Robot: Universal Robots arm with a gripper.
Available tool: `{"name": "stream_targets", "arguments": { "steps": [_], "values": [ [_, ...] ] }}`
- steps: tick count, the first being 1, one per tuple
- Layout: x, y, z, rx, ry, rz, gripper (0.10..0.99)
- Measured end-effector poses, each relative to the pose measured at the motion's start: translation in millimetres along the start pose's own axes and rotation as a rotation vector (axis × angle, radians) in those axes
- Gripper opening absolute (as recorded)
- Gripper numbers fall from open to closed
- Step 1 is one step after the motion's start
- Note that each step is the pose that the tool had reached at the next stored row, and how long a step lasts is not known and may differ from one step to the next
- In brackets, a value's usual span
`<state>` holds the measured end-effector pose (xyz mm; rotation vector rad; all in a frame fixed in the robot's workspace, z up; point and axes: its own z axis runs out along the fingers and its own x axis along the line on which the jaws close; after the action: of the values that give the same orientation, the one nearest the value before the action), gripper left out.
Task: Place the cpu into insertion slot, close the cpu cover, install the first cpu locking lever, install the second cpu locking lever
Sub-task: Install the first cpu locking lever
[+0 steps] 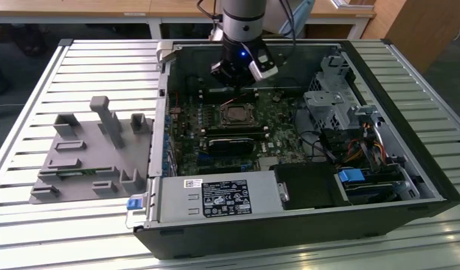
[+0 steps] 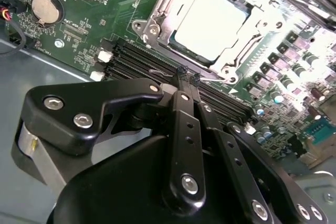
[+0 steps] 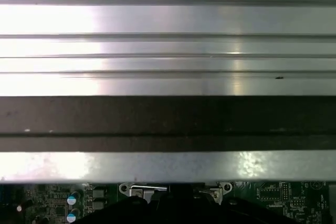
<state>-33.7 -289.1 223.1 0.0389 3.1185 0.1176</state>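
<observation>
In the second wrist view the cpu (image 2: 211, 18) lies flat in the insertion slot (image 2: 157, 4), its pale face showing through the cut-out of the silvery cpu cover (image 2: 255, 29), which is down over it. My gripper (image 2: 187, 75) is shut, its black fingertips pressed together just beside the socket's near edge, over the memory slots. A thin wire locking lever (image 2: 159, 71) runs to the fingertips; it is not pinched. In the exterior view the gripper (image 1: 231, 83) hangs inside the open computer case, just behind the socket (image 1: 235, 115).
Long black memory slots (image 2: 131, 59) and a coin battery (image 2: 44, 9) lie near the fingertips. The case walls (image 1: 164, 84) and a drive cage (image 1: 331, 107) bound the motherboard. A grey fixture (image 1: 95, 152) sits on the slatted table at the exterior view's left.
</observation>
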Motion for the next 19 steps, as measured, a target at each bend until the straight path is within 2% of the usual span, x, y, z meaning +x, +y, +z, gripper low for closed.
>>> {"name": "stream_targets", "arguments": {
  "steps": [19],
  "values": [
    [-9.9,3.2,11.5,0.0,0.0001,0.0,0.106]
  ]
}}
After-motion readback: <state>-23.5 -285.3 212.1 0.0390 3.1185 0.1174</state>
